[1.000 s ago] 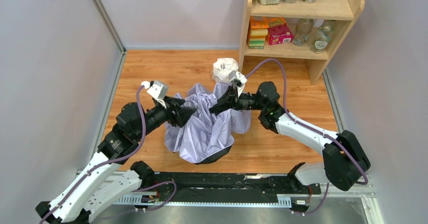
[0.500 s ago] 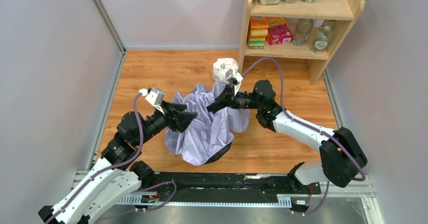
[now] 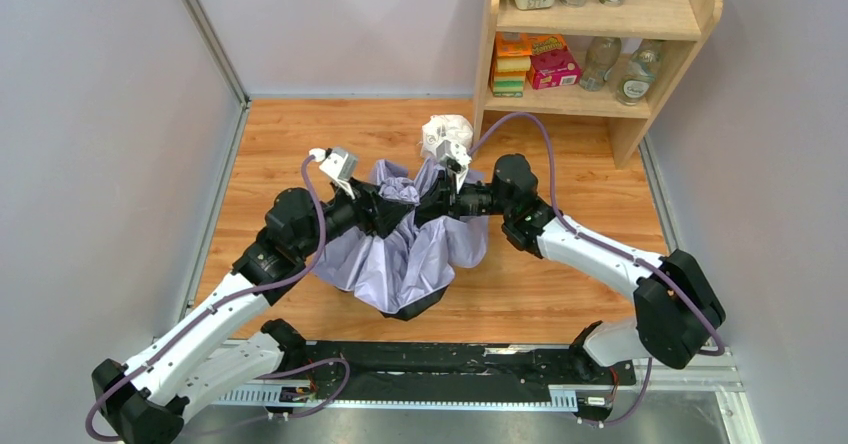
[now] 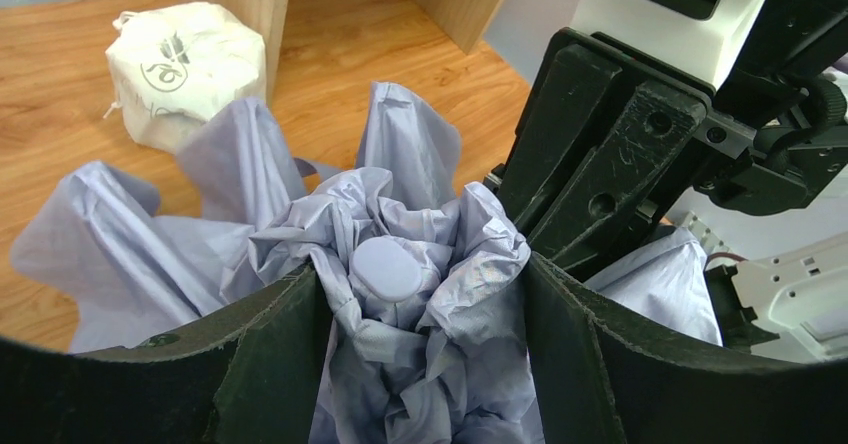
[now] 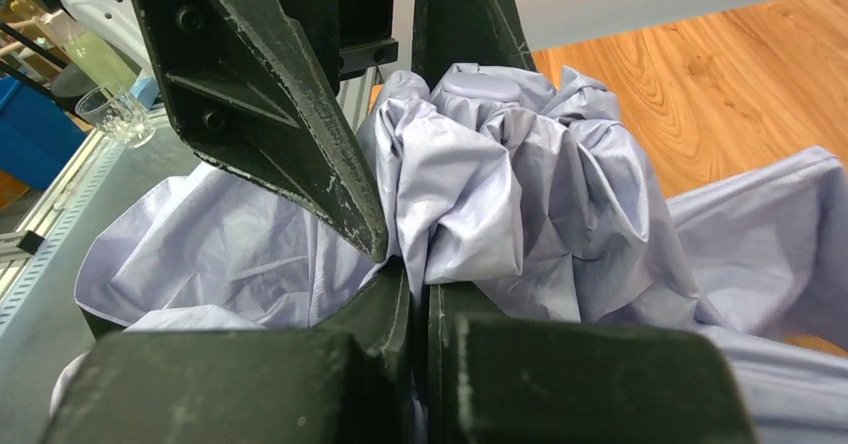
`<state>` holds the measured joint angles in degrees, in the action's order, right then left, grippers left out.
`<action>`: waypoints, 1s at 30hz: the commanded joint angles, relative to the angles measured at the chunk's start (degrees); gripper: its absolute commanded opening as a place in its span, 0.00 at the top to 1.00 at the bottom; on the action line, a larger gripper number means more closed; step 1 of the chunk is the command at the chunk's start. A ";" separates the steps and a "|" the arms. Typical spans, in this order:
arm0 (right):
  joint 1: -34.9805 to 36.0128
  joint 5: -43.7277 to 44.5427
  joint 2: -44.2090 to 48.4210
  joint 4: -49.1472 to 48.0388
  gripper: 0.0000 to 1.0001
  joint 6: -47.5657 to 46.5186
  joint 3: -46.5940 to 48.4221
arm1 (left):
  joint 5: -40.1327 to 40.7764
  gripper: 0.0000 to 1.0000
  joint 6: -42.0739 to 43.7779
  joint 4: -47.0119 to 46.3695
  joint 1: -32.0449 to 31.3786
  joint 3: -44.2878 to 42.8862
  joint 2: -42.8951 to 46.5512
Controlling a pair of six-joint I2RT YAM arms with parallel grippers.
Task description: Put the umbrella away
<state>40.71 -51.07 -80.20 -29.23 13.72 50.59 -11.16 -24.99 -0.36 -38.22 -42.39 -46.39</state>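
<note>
Top view: the umbrella (image 3: 400,264) sits mid-table (image 3: 300,134). The left gripper (image 3: 392,207) has swung in to its bunched crown, facing the right gripper (image 3: 432,202).

Left wrist: its jaws are spread wide astride the crumpled canopy.

Right wrist: its jaws are pressed together, perhaps nipping cloth.

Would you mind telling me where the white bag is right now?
In the top view the white bag sits by the left post of the shelf, just beyond the umbrella.
</note>
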 commanded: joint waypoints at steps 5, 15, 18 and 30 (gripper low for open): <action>5.43 -7.21 0.66 5.40 1.00 -7.55 6.63 | -2.73 0.56 0.03 -9.93 0.07 0.30 -1.16; 5.35 13.06 5.48 17.52 0.51 -8.01 4.52 | -0.89 1.00 5.91 -6.67 0.07 0.90 3.05; 5.00 28.41 10.31 26.64 0.19 -5.56 3.91 | 1.56 1.00 7.15 -7.81 0.07 3.54 7.44; 3.06 16.03 27.98 34.19 0.00 -5.28 -3.80 | 8.18 1.00 4.96 -6.49 0.07 5.74 12.99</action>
<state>42.19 -24.71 -57.06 7.53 10.13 52.56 -3.14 -19.18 -1.21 -38.13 -35.51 -34.11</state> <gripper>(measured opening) 0.998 0.264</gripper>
